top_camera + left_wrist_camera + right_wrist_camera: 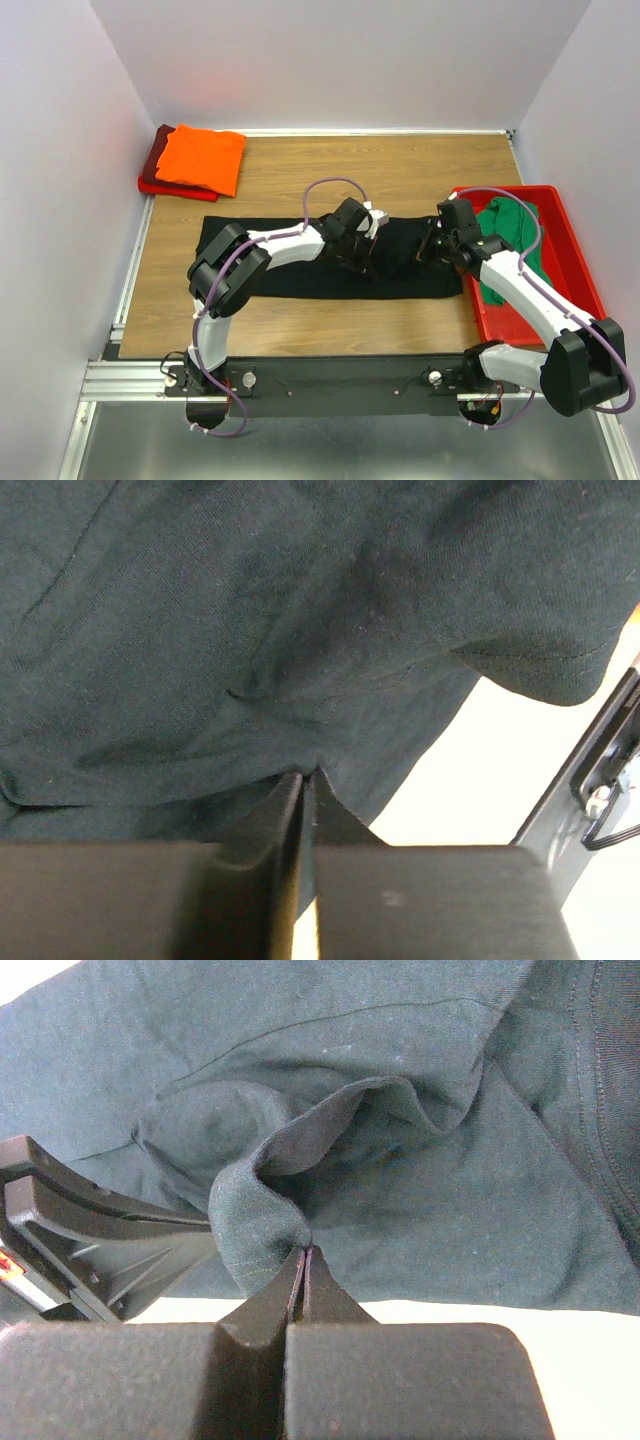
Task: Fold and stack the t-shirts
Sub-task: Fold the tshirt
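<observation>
Left pincer (pixel 306 780): jaws together, nipping a fold of the black t-shirt (pixel 290 275); right pincer (pixel 303 1255): jaws together on a raised fold of the same cloth, near the left. Black t-shirt: spread across the middle of the table (pixel 330 165), bunched up between the two pincers. Orange t-shirt (pixel 200 158): folded, atop the dark red t-shirt (pixel 152 166) at the far left corner; green t-shirt (pixel 506 226): in the red bin (pixel 575 262), right side.
</observation>
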Available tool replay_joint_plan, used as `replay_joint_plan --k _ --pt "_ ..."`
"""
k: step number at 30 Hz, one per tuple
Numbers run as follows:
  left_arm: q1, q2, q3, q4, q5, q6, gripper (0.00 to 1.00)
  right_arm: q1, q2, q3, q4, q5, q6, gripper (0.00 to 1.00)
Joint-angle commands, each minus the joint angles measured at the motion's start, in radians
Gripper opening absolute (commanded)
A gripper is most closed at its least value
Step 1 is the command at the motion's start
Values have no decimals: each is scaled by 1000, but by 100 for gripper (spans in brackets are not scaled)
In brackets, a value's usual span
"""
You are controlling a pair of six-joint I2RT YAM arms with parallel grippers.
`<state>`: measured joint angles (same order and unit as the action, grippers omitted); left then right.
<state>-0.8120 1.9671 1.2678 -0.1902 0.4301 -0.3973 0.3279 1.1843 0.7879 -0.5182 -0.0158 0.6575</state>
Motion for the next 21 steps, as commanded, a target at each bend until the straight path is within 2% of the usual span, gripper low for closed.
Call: replay_joint_plan --k 1,2,12,21 --pt "-7 -14 19 -21 -24 -3 3 7 -9 -1 -16 -3 4 0" --pt "-7 -20 18 -28 -28 -5 0 7 -11 -1 -16 -3 2 0" --pt "4 -135 -25 -58 -44 -5 0 7 -45 -10 -23 -1 1 0" --pt "40 -240 -126 -94 -62 11 0 11 -75 -22 -46 -29 1 0"
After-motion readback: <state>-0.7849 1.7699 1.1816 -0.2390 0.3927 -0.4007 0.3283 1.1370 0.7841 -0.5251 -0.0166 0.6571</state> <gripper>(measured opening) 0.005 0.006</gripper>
